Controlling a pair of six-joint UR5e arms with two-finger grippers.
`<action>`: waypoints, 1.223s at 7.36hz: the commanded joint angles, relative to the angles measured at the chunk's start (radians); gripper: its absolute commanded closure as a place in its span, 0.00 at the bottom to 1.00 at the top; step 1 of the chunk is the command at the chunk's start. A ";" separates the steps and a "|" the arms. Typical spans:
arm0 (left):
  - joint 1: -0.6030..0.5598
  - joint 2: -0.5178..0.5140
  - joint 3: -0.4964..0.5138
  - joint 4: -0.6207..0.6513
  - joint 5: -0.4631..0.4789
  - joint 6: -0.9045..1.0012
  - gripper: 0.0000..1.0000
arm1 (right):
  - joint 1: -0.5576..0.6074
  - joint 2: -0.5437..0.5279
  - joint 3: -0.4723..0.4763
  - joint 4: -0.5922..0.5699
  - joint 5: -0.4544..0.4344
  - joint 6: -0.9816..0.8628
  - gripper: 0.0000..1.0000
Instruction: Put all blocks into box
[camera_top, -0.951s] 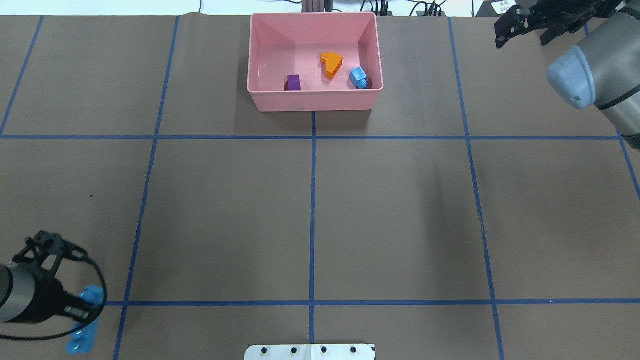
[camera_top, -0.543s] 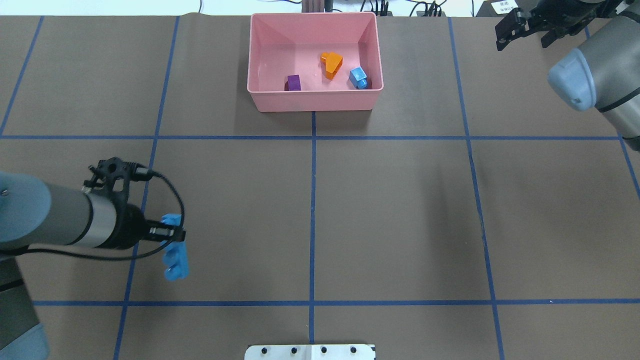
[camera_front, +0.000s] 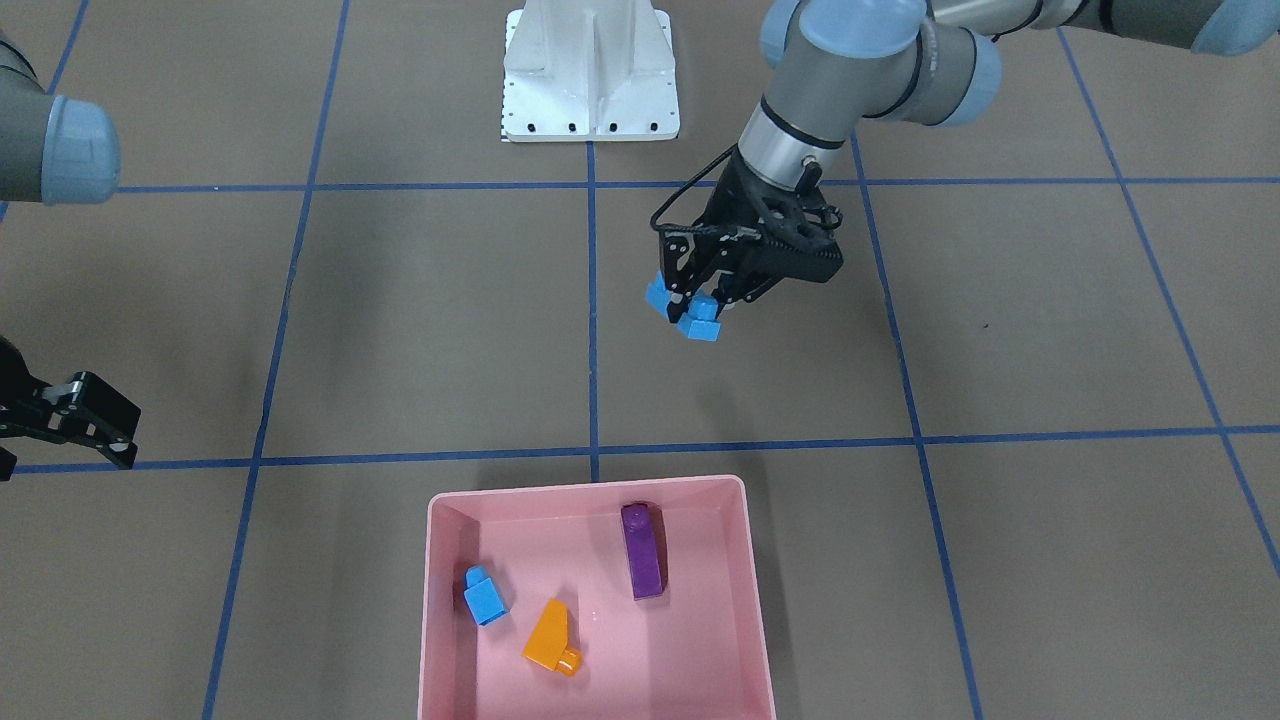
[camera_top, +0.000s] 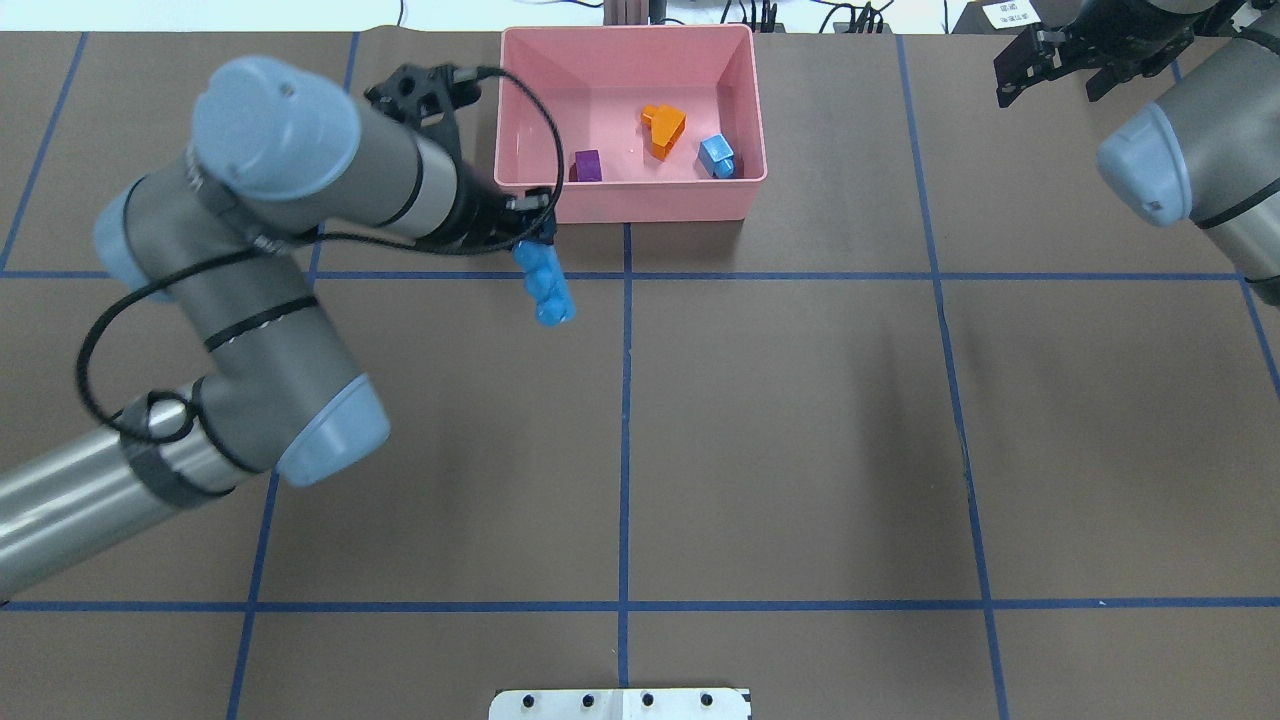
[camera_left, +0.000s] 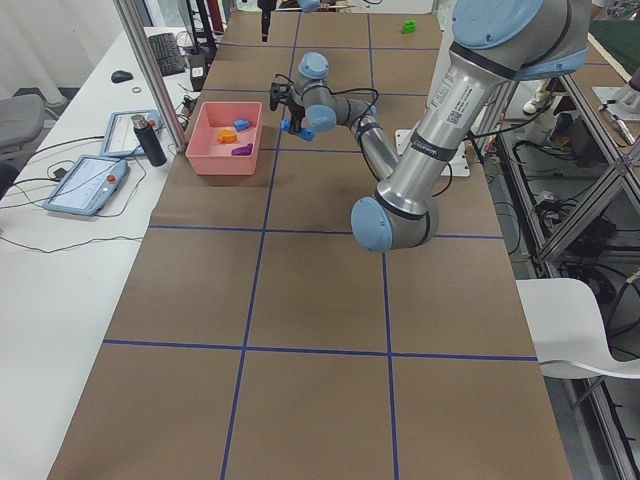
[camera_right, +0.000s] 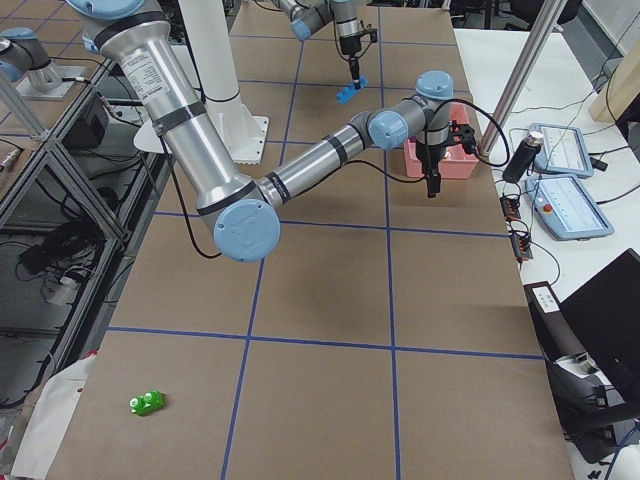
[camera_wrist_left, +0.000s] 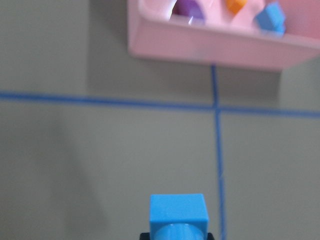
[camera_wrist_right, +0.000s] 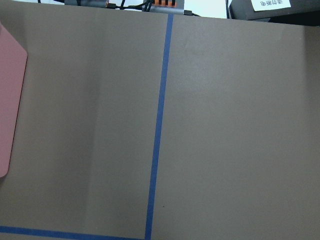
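Observation:
My left gripper is shut on the long blue four-stud block, which hangs above the table just in front of the pink box's front-left corner. The block also shows in the front view and the left wrist view. In the box lie the orange sloped block, the small blue block and the purple block. The green block lies far off at the table's right end. My right gripper is open and empty at the far right.
The white metal base stands at the robot's edge of the table. Blue tape lines grid the brown table cover. My left arm's elbow reaches over the left half of the table.
My left arm has carried the long blue block from the near-left corner forward and right, up to the box's front-left corner. The right gripper has barely moved.

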 joint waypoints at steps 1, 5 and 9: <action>-0.102 -0.229 0.301 -0.004 -0.036 0.026 1.00 | 0.000 0.001 -0.007 0.002 -0.001 -0.001 0.00; -0.246 -0.438 0.793 -0.006 -0.227 0.290 1.00 | -0.005 -0.001 -0.009 0.000 -0.004 -0.012 0.00; -0.216 -0.454 0.812 -0.009 -0.234 0.386 0.00 | -0.005 -0.027 -0.006 0.000 0.004 -0.062 0.00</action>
